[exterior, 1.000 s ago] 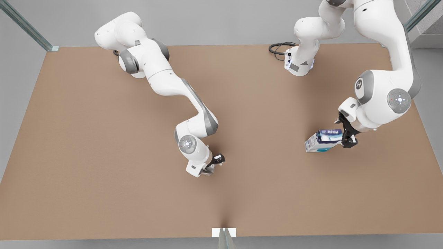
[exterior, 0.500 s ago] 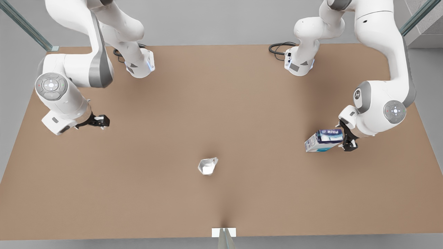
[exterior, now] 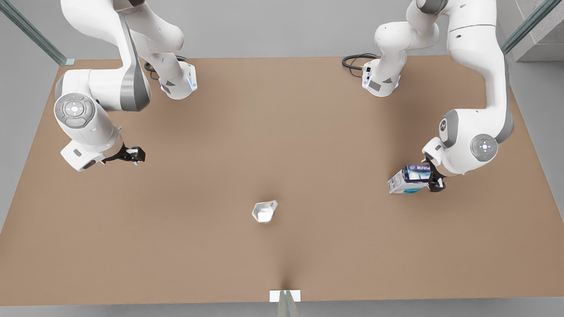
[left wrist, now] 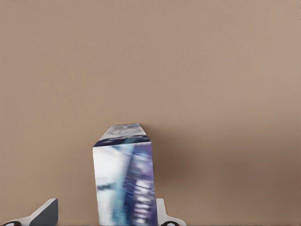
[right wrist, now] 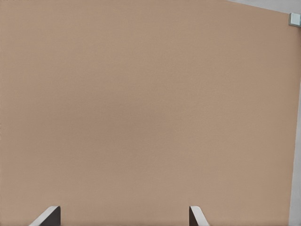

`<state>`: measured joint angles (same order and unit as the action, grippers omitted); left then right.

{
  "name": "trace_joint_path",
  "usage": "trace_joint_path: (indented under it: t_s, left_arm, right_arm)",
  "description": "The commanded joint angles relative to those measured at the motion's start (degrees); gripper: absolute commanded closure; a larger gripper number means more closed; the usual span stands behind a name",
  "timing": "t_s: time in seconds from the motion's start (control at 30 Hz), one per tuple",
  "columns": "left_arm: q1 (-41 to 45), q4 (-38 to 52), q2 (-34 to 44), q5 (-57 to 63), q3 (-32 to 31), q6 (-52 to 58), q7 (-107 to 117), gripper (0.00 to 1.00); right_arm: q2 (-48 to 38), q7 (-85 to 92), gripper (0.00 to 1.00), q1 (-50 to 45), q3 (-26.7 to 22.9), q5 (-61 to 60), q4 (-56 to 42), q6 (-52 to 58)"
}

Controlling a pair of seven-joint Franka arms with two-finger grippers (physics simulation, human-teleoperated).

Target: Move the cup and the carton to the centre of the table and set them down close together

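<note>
Cup [exterior: 264,211]: mid-desk [exterior: 282,145], unheld. Carton [exterior: 410,179]: straddled by spread left end effector [exterior: 432,178]. Right end effector [exterior: 134,155]: spread, near desk's edge.

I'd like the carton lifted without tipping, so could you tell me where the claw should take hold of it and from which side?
Grip the carton across its two broad side faces near the top end, coming from the front view's right. It looks tall and narrow, and the left claw already straddles it there, one finger wide of it. The right claw waits, open, at the front view's left.
</note>
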<state>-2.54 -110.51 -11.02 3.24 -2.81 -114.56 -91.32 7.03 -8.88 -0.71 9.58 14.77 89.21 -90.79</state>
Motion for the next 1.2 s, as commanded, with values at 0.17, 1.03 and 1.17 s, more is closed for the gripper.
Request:
trace_joint_path:
  t_s: [0.17,1.03,1.17]
  left_arm:
    - [0.0,-3.7,-0.7,1.4,0.0,-3.7,0.1,0.0]
    - [3.0,1.3,3.4,0.8,-1.8,-0.6,3.3,0.48]
    - [10.2,2.8,2.8,0.7,-1.8,-0.3,9.1,0.48]
  right_arm:
    - [0.1,0.0,0.0,-0.1,0.0,0.0,0.0,0.0]
    - [-0.1,0.8,0.0,-0.1,0.1,-0.5,-0.1,0.3]
    - [-0.1,0.8,0.0,-0.1,0.1,-0.5,-0.1,0.3]
